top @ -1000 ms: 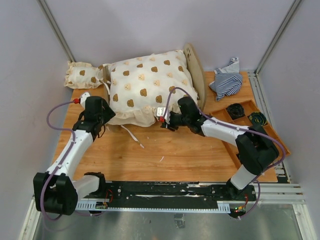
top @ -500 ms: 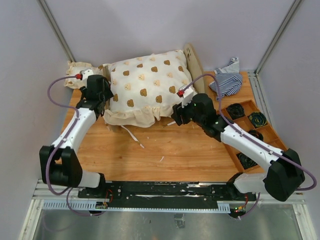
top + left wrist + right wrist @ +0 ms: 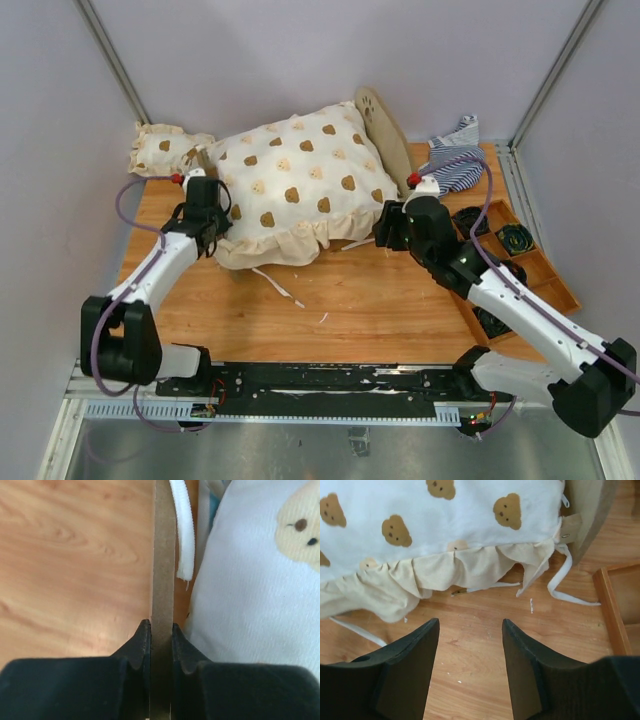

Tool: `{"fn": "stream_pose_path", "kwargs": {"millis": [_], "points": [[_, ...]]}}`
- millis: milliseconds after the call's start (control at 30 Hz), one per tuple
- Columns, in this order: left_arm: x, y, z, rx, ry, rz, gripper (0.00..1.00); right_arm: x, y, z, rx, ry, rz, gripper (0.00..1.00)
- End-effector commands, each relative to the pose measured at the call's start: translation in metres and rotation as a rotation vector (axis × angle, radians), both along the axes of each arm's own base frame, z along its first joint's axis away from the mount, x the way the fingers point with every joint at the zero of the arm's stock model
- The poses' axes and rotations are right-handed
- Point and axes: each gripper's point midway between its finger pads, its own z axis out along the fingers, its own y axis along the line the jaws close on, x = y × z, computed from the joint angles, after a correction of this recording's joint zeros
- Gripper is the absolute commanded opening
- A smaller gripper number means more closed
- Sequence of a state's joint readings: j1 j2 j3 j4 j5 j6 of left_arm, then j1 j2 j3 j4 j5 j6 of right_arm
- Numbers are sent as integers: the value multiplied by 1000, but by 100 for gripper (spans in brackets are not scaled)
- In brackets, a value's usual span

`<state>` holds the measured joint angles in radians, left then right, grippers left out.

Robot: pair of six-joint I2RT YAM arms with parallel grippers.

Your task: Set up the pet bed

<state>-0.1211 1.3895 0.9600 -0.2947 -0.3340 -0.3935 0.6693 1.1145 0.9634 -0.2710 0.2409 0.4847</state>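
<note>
while it sits at the far edge of the table point(image 3: 350, 300), the pet bed point(image 3: 388, 135) lies mostly under a large bear-print cushion point(image 3: 295, 185). the left gripper point(image 3: 161, 628) pinches the bed's thin wooden board between its fingers; the right gripper point(image 3: 470, 630) hovers, fingers spread, over bare wood beside the cushion's frill.

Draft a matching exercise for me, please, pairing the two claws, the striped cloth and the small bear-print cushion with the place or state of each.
Column one:
1. left claw
2. right claw
3. striped cloth
4. small cushion

Column two:
A. open, over bare table, facing the large cushion
B. at the table's far-left corner
C. shut on a thin wooden board
D. at the far right, beyond the compartmented tray

Pairs: 1-C, 2-A, 3-D, 4-B.
</note>
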Motion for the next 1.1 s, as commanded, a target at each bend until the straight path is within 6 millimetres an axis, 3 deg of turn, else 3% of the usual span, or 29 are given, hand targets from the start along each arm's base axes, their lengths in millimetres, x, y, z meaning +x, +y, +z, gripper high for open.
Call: {"fn": "stream_pose_path", "kwargs": {"millis": [0, 167, 367, 433, 567, 667, 800, 900, 1000, 1067], "points": [[-41, 14, 7, -151, -89, 207, 0, -5, -14, -15, 116, 32, -152, 55], [-88, 24, 2, -236, -121, 378, 0, 10, -8, -44, 86, 55, -144, 51], [-120, 33, 2, -339, -177, 583, 0, 33, 18, -81, 70, 105, -75, 39], [-121, 28, 4, -403, -206, 601, 0, 53, 13, -90, 2, 76, -87, 37], [-113, 15, 9, -496, -232, 603, 0, 112, -17, -112, -90, 93, -141, 26], [-103, 2, 16, -552, -236, 604, 2, 146, -25, -114, -112, 85, -110, 22], [-85, -32, 28, -641, -261, 541, 30, 182, -22, -97, -180, 26, -57, 24], [-76, -60, 36, -676, -237, 497, 41, 172, -26, -84, -205, 88, -51, 34], [-78, -75, 39, -723, -193, 510, 48, 142, -18, -69, -177, 124, 2, 42], [-84, -75, 42, -711, -170, 516, 58, 116, -3, -55, -139, 112, 40, 45]]}}
